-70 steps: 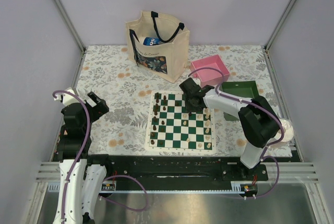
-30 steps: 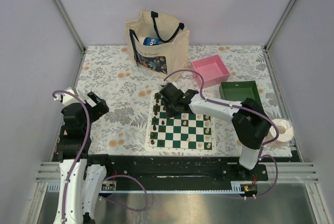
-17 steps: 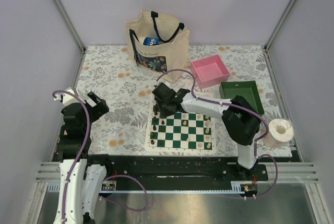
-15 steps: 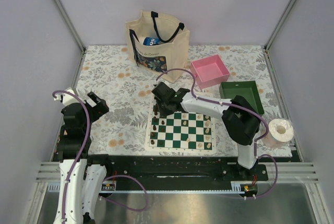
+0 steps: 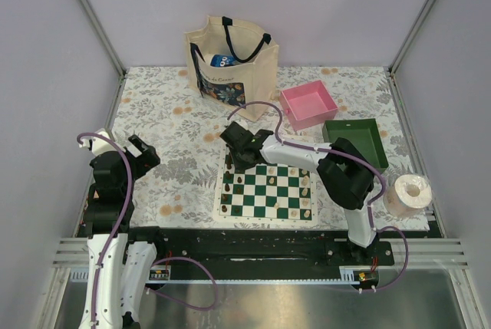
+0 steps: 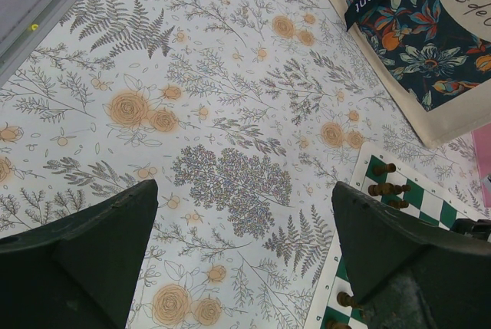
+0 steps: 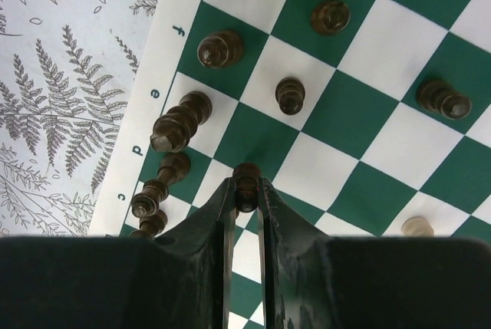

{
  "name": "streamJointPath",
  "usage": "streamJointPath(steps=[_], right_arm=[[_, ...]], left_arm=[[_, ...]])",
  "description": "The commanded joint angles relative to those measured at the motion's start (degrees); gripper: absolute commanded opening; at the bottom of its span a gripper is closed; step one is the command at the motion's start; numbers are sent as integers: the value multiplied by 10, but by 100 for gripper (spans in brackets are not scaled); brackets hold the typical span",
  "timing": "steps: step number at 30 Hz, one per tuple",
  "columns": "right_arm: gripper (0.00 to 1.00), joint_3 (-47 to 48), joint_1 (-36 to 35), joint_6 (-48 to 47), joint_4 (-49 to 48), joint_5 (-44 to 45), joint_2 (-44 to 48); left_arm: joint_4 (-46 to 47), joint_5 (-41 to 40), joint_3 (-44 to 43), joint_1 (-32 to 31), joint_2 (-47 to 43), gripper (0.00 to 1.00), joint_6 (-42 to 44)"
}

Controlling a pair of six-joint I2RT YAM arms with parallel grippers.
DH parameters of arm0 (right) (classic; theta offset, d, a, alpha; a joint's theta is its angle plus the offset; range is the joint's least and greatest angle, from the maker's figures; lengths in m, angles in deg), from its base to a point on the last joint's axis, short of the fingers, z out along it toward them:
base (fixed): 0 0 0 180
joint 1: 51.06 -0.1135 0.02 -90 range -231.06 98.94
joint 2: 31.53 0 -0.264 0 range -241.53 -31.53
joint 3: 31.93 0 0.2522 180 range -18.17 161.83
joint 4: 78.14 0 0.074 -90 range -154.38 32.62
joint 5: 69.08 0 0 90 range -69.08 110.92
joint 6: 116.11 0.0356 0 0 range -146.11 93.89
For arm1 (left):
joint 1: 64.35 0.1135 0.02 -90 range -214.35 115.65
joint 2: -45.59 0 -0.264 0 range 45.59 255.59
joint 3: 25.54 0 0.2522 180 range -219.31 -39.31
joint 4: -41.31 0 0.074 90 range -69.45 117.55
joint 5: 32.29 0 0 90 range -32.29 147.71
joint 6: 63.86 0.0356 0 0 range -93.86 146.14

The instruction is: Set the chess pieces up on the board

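Observation:
The green-and-white board lies in the middle of the table. Dark chess pieces stand along its left side and pale ones along its right. My right gripper reaches over the board's far left corner, shut on a dark pawn held above the squares. Other dark pieces stand in the column by the letters, with more one column in. My left gripper stays open over the floral cloth, left of the board, holding nothing.
A cream tote bag stands at the back. A pink tray and a green tray sit at the back right. A roll of tape lies right of the board.
My right gripper has moved left across the far side of the board with the dark pawn in it. The left arm has not moved.

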Motion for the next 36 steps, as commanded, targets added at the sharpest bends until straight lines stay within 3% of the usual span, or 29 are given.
streamJointPath(steps=[1,36], right_arm=[[22,31,1,-9,-1,30,-4],[28,39,5,-8,-5,41,-24]], left_arm=[[23,9,4,4,-4,99,0],[23,11,4,6,-4,99,0]])
